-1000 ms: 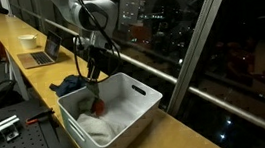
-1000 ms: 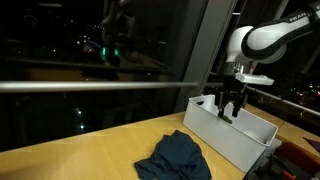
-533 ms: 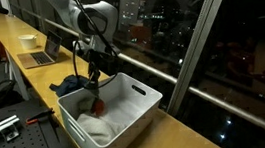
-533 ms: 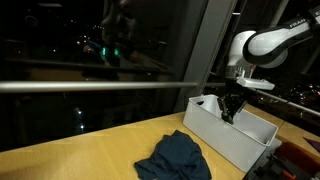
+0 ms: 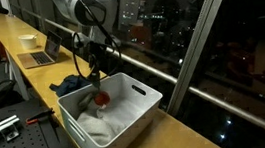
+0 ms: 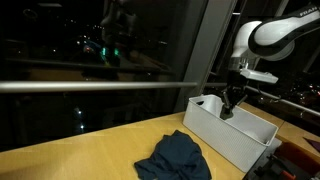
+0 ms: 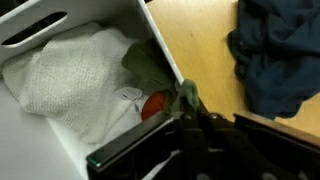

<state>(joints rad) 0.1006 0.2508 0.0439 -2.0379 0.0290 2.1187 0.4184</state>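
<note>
While the gripper point(image 7: 187, 108) hangs over the white bin point(image 5: 130, 125), its jaws are pressed together on the green top of a green and red soft toy. This toy lies partly on a white towel point(image 7: 70, 80) inside the bin, close to the wall beside the wooden table point(image 6: 80, 155). 1 dark blue garment point(image 6: 175, 158) lies crumpled on this table, just beside the bin
</note>
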